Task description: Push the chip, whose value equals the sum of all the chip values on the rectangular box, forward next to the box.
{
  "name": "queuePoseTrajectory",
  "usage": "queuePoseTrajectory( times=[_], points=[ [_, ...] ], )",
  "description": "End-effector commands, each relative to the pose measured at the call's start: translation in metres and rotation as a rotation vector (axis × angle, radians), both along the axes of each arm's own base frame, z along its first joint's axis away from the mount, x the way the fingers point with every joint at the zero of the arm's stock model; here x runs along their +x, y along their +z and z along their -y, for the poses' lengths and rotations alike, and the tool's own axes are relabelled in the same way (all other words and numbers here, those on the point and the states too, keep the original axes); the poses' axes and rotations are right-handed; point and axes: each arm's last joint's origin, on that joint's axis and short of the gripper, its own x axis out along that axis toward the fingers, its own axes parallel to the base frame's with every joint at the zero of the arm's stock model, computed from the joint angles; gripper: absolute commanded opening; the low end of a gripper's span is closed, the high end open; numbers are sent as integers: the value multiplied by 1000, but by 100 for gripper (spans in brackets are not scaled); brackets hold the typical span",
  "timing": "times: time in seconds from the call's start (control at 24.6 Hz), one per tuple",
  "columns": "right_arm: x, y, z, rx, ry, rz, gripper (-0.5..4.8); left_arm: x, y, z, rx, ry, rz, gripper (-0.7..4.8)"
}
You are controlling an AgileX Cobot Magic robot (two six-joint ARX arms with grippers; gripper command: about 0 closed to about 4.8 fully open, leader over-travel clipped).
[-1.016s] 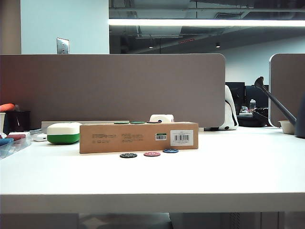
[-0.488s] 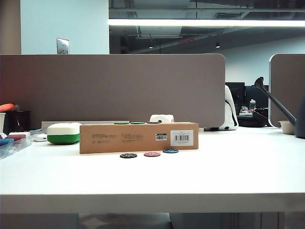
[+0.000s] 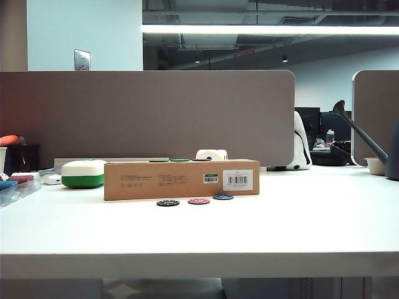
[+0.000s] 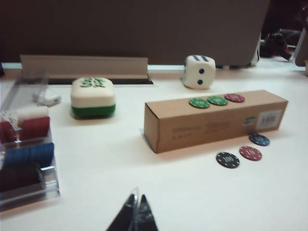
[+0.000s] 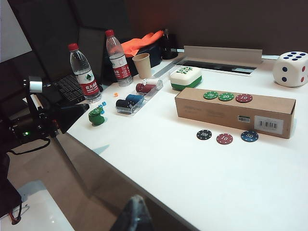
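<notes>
While the blue chip (image 5: 249, 136) marked 50 lies flat on the white worktop (image 5: 202, 178) just in front of the rectangular box (image 5: 235, 111), near its barcode end, a red chip (image 5: 224, 138) and a black chip (image 5: 204, 134) lie in a row beside it. On the box top sit two green chips (image 5: 218, 96) and a red 10 chip (image 5: 244, 98). A white die (image 5: 290, 69) stands behind the box, and a white-and-green mahjong tile sits off its other end. The left gripper (image 4: 134, 219) and right gripper (image 5: 134, 214) show only as dark tips, well back from the chips; their jaws are shut, holding nothing.
</notes>
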Motion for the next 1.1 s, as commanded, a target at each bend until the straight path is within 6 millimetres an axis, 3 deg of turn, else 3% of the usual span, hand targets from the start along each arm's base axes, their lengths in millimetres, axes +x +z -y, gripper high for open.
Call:
queuePoseTrajectory(
  times=[0.04, 0.24, 1.1],
  points=[
    [-1, 2, 0, 7, 2, 13, -6, 1, 2, -7, 67, 72, 25, -5],
    [-1, 2, 0, 7, 2, 13, -6, 3, 2, -18, 87, 187, 23, -5],
    [-1, 2, 0, 7, 2, 12, -6, 3, 7, -25, 78, 274, 64, -5]
  ],
)
